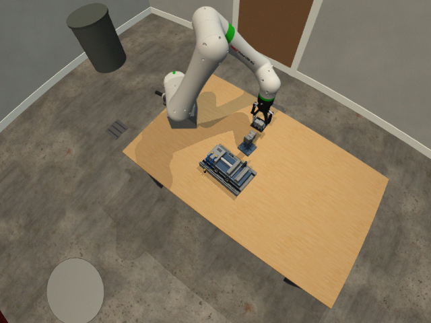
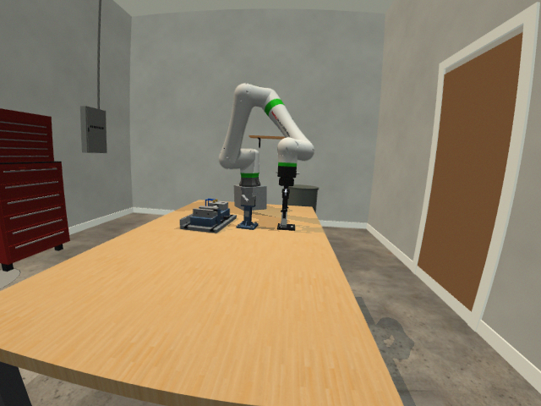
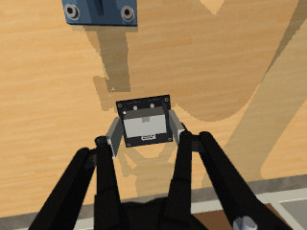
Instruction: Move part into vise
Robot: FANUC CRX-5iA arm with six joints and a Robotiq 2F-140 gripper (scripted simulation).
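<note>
The part [image 3: 144,127], a small grey block, lies on the dark infeed plate on the wooden table. My gripper [image 3: 145,121] points straight down over it, open, with one finger pad on each side of the block and a small gap at each pad. In the top view the gripper [image 1: 260,119] hangs low over the part [image 1: 258,123]. In the exterior view the fingertips [image 2: 284,216] are just above the plate [image 2: 287,227]. The vise [image 1: 227,169] stands open and empty nearer the table's middle.
The V-block [image 1: 248,140] on its blue base stands between the infeed plate and the vise; its base also shows in the wrist view [image 3: 100,11]. The arm's base [image 1: 180,118] stands at the table's far end. A red tool chest [image 2: 30,188] stands off the table.
</note>
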